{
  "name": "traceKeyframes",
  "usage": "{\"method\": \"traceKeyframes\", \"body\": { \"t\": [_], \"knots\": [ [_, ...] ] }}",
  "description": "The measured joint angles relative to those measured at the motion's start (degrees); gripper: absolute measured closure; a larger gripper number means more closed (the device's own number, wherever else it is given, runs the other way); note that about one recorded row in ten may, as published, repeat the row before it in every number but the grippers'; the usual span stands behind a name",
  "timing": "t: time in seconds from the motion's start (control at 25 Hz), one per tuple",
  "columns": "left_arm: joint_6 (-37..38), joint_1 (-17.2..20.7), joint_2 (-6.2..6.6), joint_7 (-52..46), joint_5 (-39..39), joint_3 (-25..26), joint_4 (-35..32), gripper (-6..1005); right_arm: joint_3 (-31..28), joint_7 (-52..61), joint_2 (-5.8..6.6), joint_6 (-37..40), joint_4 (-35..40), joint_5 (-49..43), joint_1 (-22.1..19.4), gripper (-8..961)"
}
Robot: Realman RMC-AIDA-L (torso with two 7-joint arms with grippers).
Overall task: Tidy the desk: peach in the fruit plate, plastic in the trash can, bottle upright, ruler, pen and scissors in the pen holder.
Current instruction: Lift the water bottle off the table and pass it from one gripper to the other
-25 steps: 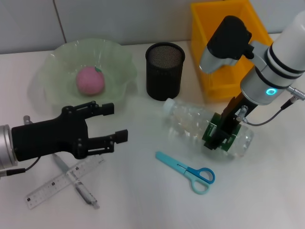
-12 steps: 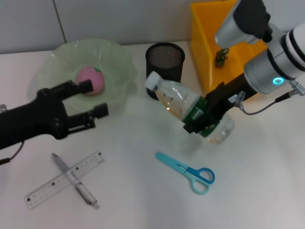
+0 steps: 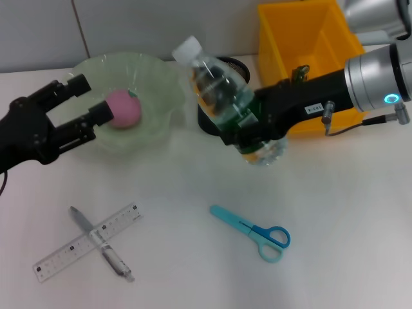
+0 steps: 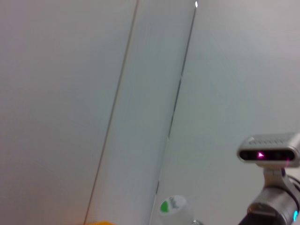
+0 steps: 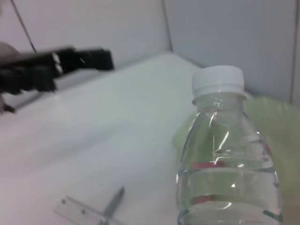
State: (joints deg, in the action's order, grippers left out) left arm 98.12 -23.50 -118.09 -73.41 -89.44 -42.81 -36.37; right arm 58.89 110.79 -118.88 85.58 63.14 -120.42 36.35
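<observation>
Bottle (image 3: 225, 96) gripped by the right tool (image 3: 248, 129), lifted off the desk (image 3: 193, 257) and tilted, cap up.
It hangs in front of the pen holder (image 3: 239, 65), between the fruit plate (image 3: 154, 84) and the trash can (image 3: 302, 38). The left tool (image 3: 80, 100) hovers with fingers spread by the plate, where the peach (image 3: 122, 108) lies. Scissors (image 3: 254, 232), ruler (image 3: 84, 243) and pen (image 3: 100, 241) lie on the desk.

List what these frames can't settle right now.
- Plastic in the trash can: the head view shows only a small dark scrap at the inner wall, too small to identify.
- Pen holder: mostly hidden behind the bottle held by the right pincer; its contents are unseen.
- Left pincer: open near the fruit plate; the left wrist view shows mostly wall.
</observation>
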Motion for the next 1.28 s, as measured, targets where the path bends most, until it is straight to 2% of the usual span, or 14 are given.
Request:
{"method": "traceKeyframes", "body": {
  "t": [0.12,0.36,0.72,1.28],
  "knots": [
    [0.7,0.4,0.09,-0.4,3.3,0.4,1.7,207,-0.2,-3.4,0.03,-0.1,-0.9,3.8,-0.3,180],
    [1.4,-0.4,-0.06,-2.8,5.3,0.5,2.5,217,-0.2,-11.0,-0.04,-0.4,-4.9,11.5,0.1,180],
    [4.3,-3.7,-0.07,-6.4,7.6,0.7,4.4,232,0.1,-18.7,-0.11,-0.3,-7.1,20.4,0.0,180],
    [4.0,-7.0,-0.07,-7.0,8.7,0.8,5.9,256,0.0,-20.6,0.14,2.7,-7.5,22.3,1.2,179]
  ]
}}
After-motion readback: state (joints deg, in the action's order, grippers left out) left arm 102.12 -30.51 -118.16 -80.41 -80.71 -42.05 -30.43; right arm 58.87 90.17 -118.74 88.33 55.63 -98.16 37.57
